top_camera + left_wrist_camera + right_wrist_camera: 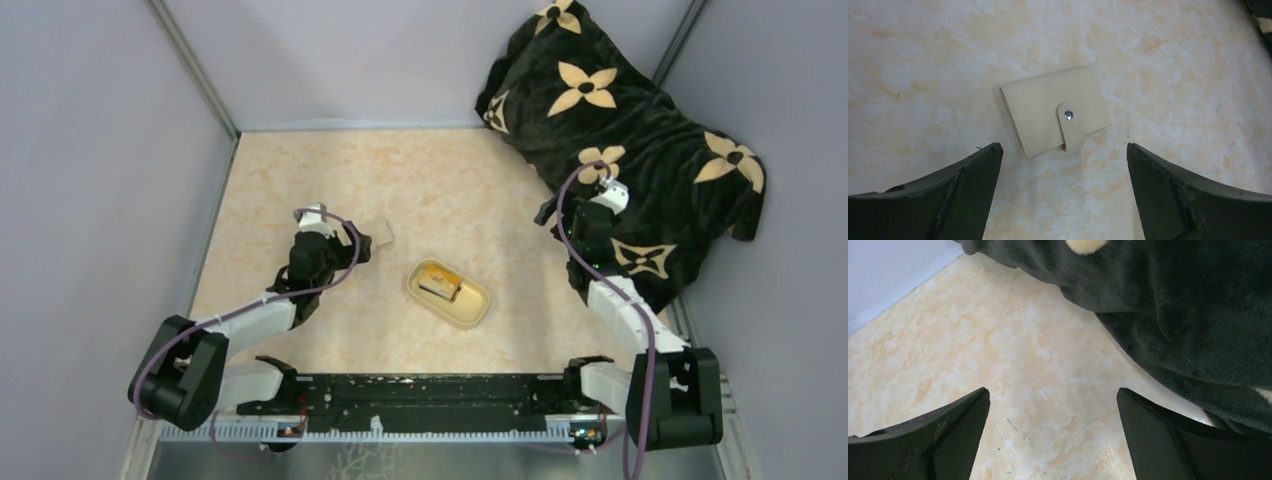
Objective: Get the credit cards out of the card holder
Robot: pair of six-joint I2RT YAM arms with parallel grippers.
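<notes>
Left gripper (1063, 152) hangs right over the card holder (1055, 111), fingers spread wide, nothing between them and nothing touched. The holder lies flat on the marbled tabletop (923, 75), tan side up, its closing tab (1072, 131) snapped down on the stud (1068, 115), so no credit cards show. Opening it looks like the job in hand: best to come down square, catch the tab's free end, which points away from the gripper, and peel it off the stud without skating the flat wallet across the table. A second grip pinning the body would help. Right gripper (1052, 392) is also spread and empty, well apart, just beside the black flowered blanket (1173, 315). The oval dish (478, 313) sits between the arms.
</notes>
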